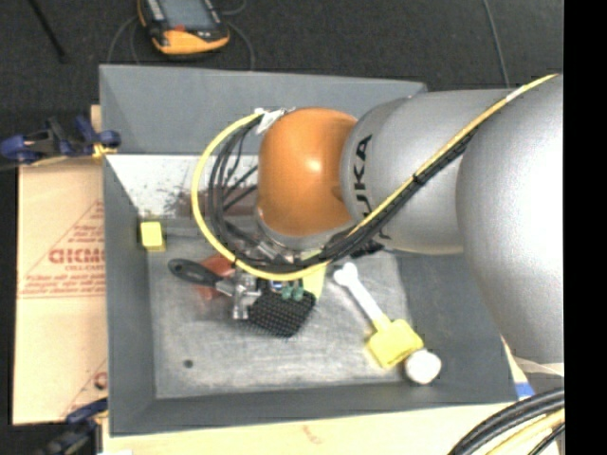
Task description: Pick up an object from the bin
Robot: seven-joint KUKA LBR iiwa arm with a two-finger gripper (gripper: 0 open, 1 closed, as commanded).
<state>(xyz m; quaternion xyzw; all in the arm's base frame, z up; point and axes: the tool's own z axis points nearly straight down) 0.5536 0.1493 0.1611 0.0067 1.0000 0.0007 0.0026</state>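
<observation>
Flanking the hand (243, 300) lie black mesh pad (282, 318), dark-handled tool (190, 271).

The arm (474, 188) has a thick, rounded silver-grey casing, with black KUKA lettering (363, 173) on the link next to the wrist. The wrist is capped by a smooth, dome-shaped orange cover (299, 173); a yellow cable (197, 190) loops round it and runs back along the casing, with a bundle of black cables (225, 173) beside the dome. Beneath it the claw (248, 301) is small, of bare grey metal.
</observation>
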